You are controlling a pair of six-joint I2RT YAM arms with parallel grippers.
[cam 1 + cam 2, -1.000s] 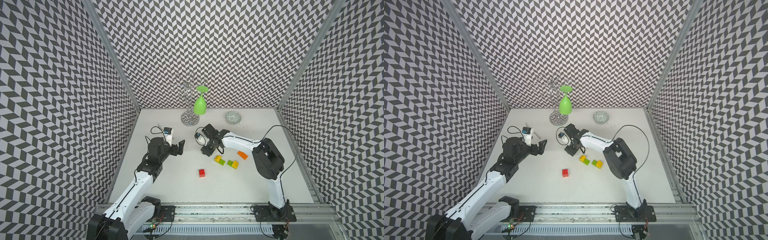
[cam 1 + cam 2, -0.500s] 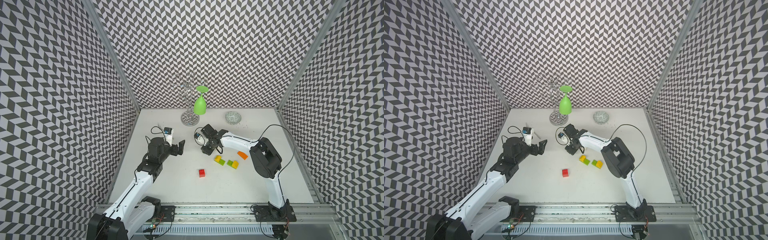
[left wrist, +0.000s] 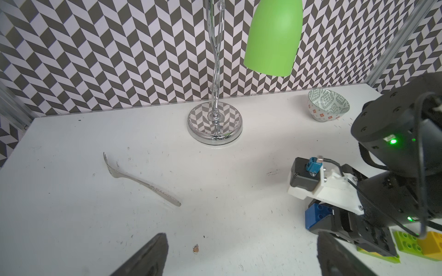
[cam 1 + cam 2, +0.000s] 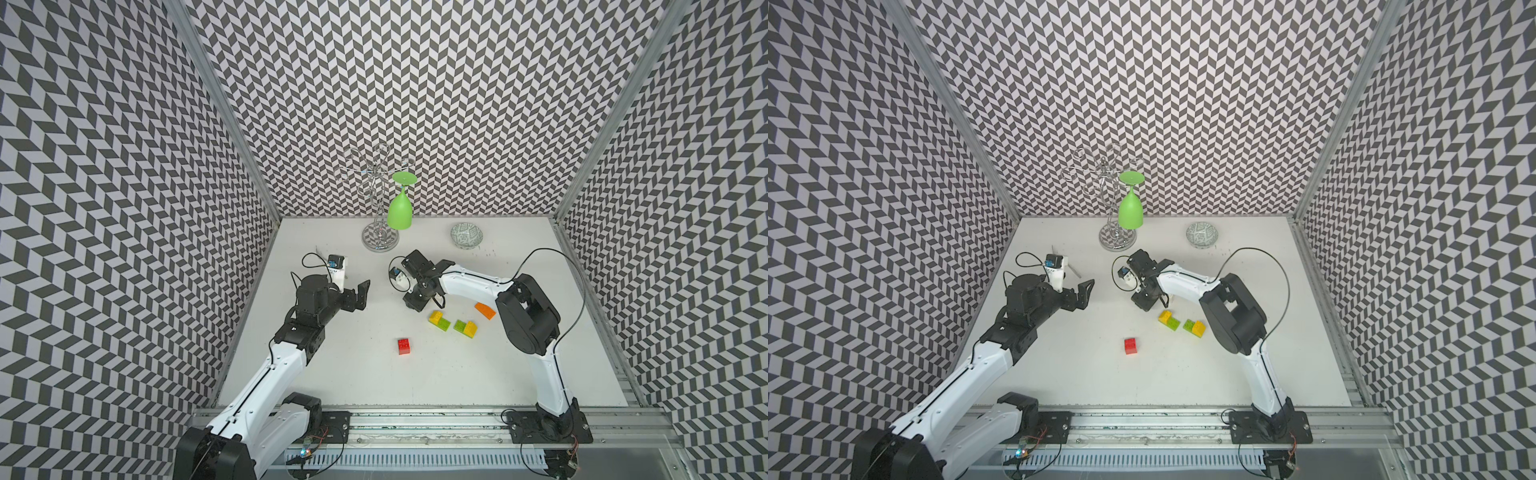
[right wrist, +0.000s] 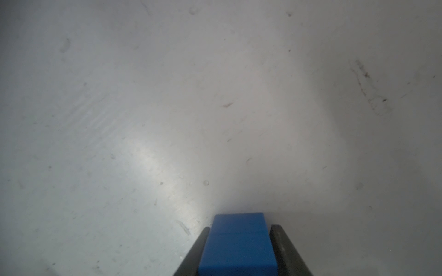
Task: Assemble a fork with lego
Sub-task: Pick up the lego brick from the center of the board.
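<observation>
My right gripper [image 4: 415, 305] is down at the table's middle, shut on a blue lego brick [image 5: 238, 243]. Both fingers press its sides; the brick [image 3: 315, 213] pokes out under the wrist. My left gripper [image 4: 360, 296] hovers open and empty to the left of it, jaws wide apart [image 3: 241, 239]. Loose lego lies near the right gripper: a yellow-and-green pair [image 4: 439, 320], a green-and-yellow pair [image 4: 465, 328], an orange brick [image 4: 485, 310] and a red brick [image 4: 404, 346] nearer the front. The fork is in view.
A chrome glass stand [image 4: 380, 239] with a hanging green glass [image 4: 400, 212] stands at the back, a patterned bowl [image 4: 467, 236] to its right. A thin metal fork [image 3: 141, 182] lies behind my left gripper. Patterned walls enclose three sides.
The right gripper's jaws have closed in on the blue brick. The left arm and the loose bricks have not moved.
</observation>
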